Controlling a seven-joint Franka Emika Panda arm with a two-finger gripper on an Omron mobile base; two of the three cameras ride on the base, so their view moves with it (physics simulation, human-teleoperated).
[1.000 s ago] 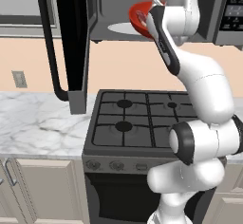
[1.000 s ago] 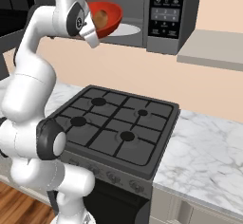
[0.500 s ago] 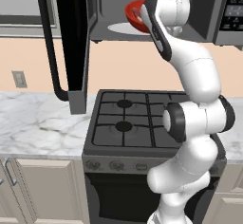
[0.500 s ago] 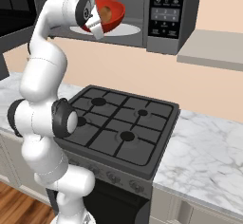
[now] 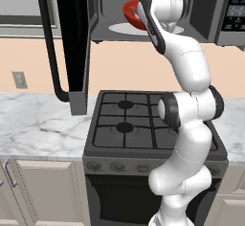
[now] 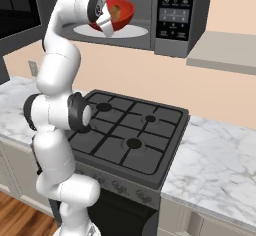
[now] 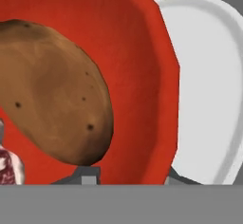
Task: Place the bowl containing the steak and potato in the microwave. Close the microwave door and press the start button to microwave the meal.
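Marble tabletop (image 5: 38,124) flanks a black gas stove (image 5: 129,124), with the microwave (image 6: 150,10) mounted above it, taken as landmark; left of its cavity the microwave door (image 5: 72,43) hangs swung fully open, bar handle toward the room; inside the cavity the white turntable plate (image 6: 130,30) sits bare at its visible rim. Step in hand, by judgement: carrying the bowl (image 6: 119,14) into the microwave; bowl is tilted and raised over the turntable, not yet set down. Hand view: potato (image 7: 52,90) lies in the bowl, steak (image 7: 9,163) beside it at the low edge. End effector (image 6: 106,20) pinches the bowl's near rim; arm stretched up tall from the base, wrist at the cavity mouth. Next move calls for levelling, lowering onto the plate, then letting go.
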